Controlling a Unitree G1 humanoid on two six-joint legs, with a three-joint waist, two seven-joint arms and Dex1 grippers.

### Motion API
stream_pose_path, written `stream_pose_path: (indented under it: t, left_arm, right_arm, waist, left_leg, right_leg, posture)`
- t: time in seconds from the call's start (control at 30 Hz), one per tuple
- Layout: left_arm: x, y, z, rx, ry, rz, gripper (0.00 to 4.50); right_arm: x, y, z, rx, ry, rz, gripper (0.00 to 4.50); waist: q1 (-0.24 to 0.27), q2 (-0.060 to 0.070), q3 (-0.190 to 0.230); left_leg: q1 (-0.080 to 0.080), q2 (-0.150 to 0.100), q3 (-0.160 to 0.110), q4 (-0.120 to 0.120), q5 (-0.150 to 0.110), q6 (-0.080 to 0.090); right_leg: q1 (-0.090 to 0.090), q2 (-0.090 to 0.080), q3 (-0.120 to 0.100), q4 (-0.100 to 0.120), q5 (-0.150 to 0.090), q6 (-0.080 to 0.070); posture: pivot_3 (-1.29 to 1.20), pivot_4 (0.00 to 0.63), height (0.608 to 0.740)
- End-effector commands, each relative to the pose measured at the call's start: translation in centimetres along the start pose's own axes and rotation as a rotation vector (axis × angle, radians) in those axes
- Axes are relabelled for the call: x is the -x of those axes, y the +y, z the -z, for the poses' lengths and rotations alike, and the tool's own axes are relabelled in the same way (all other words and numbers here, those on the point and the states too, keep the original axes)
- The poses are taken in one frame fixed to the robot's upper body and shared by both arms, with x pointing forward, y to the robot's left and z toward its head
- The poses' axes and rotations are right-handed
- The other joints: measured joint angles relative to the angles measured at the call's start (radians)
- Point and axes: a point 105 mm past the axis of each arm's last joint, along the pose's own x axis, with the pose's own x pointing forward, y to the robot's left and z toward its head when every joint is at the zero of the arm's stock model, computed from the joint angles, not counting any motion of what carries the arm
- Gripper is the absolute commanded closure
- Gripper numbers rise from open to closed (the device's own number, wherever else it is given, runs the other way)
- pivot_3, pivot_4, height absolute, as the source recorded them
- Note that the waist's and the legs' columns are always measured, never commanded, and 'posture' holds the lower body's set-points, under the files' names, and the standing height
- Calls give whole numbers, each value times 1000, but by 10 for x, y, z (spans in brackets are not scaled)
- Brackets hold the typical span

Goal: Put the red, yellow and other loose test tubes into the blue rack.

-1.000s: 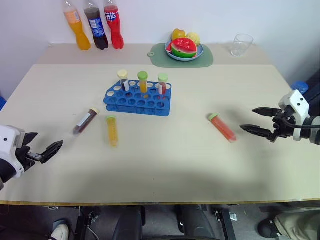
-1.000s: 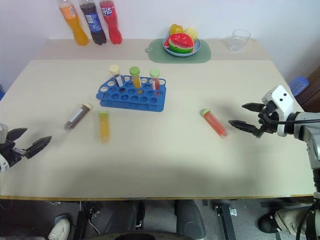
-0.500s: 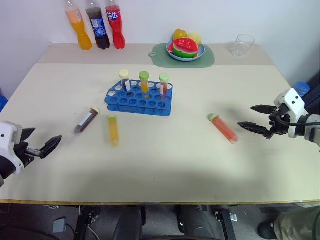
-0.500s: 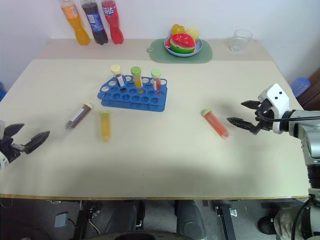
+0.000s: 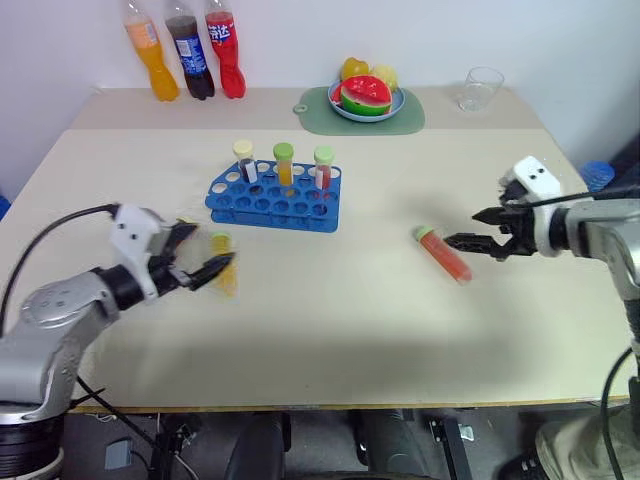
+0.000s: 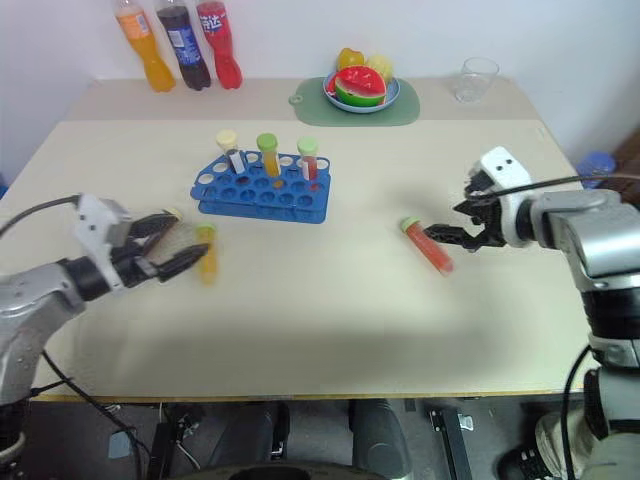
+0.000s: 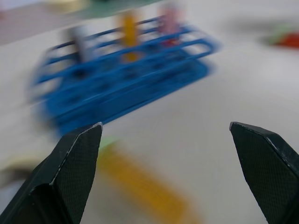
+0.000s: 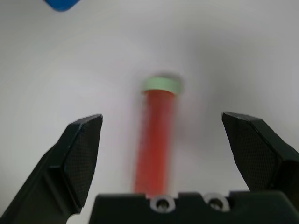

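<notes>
The left gripper (image 5: 203, 262) has its jaws spread wide and holds nothing; it hovers just above the yellow-orange tube (image 5: 225, 270). The right gripper (image 5: 478, 229) is likewise wide open and empty, its fingertips just beside the red tube (image 5: 443, 254), which lies between them in the right wrist view.

The surface is a pale beige table (image 5: 330, 320) against a white wall. At the far edge stand three soda bottles (image 5: 187, 48), a green mat (image 5: 410, 112) bearing a fruit bowl (image 5: 366, 97), and a clear glass (image 5: 481, 89).

The blue rack (image 5: 272, 199) sits left of centre and carries three upright capped tubes in its rear row. The three loose tubes lie flat: the red and yellow-orange ones have green caps, the dark one a cream cap.
</notes>
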Motion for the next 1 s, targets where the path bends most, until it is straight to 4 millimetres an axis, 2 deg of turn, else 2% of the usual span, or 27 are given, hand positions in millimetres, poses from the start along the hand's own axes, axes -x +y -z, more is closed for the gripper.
stream_pose_path:
  t: [0.03,0.17,0.23,0.33,0.43,0.53,0.7,0.73,0.87,0.93,1.0]
  left_arm:
    - [-16,-38,-4,-41,-10,174,0]
    - [-27,-72,1,-62,-3,318,0]
    - [-28,-81,1,-68,-9,351,0]
    - [-29,-91,-1,-51,-32,369,0]
    - [-27,-92,0,-45,-34,357,0]
    - [-25,-91,2,-45,-28,345,0]
    - [-25,-92,4,-44,-31,335,0]
    - [-25,-92,4,-44,-31,335,0]
    - [-26,-89,5,-38,-39,319,0]
    - [-23,-78,7,-32,-40,258,0]
    - [-21,-63,8,-11,-55,169,0]
  right_arm:
    - [-15,3,-6,-25,94,11,17]
    - [-34,-4,-11,-74,198,69,17]
    - [-38,-11,-9,-46,241,107,17]
    - [-43,-18,-3,-30,310,126,17]
    - [-44,-21,3,-23,360,126,17]
    - [-44,-21,8,-15,397,110,904]
    - [-44,-12,5,4,408,52,3456]
    - [-43,-11,4,8,405,45,3750]
    - [-42,-6,-12,40,309,28,3766]
    - [-39,3,-38,234,87,-3,3766]
    - [-30,26,-69,385,-208,-54,3766]
  waist:
    - [1,0,0]
    - [2,0,0]
    - [7,0,0]
    - [8,0,0]
    - [5,0,0]
    - [4,0,0]
    - [4,0,0]
    - [4,0,0]
    - [3,0,0]
    - [4,1,0]
    - [4,1,0]
  left_leg:
    - [0,0,0,0,0,0]
    - [-2,-1,0,0,0,0]
    - [-2,-1,0,0,0,0]
    - [-4,-2,-1,1,0,0]
    - [-5,-2,-1,1,0,0]
    - [-5,-1,-1,1,0,0]
    - [-5,-1,-1,1,0,0]
    - [-5,-1,-1,1,0,0]
    - [-5,-1,-1,1,0,0]
    - [-5,-1,-1,1,0,0]
    - [-5,-1,-2,0,0,0]
  right_leg:
    - [0,0,0,0,0,0]
    - [-1,-1,0,0,0,0]
    - [-2,0,0,0,0,0]
    - [-3,-1,0,-1,0,0]
    - [-4,-1,0,-1,0,0]
    - [-4,-1,0,0,0,0]
    - [-4,-1,0,0,0,0]
    - [-3,-1,-1,0,0,0]
    - [-4,-1,-1,0,0,0]
    - [-4,-1,-1,0,0,0]
    - [-4,-1,-1,-1,0,0]
  posture:
    - [0,150,734]
    - [0,150,734]
    - [0,150,734]
    - [0,150,734]
    - [0,150,734]
    - [0,150,734]
    - [0,150,734]
    - [0,150,734]
    - [0,150,734]
    - [0,150,734]
    - [0,150,734]
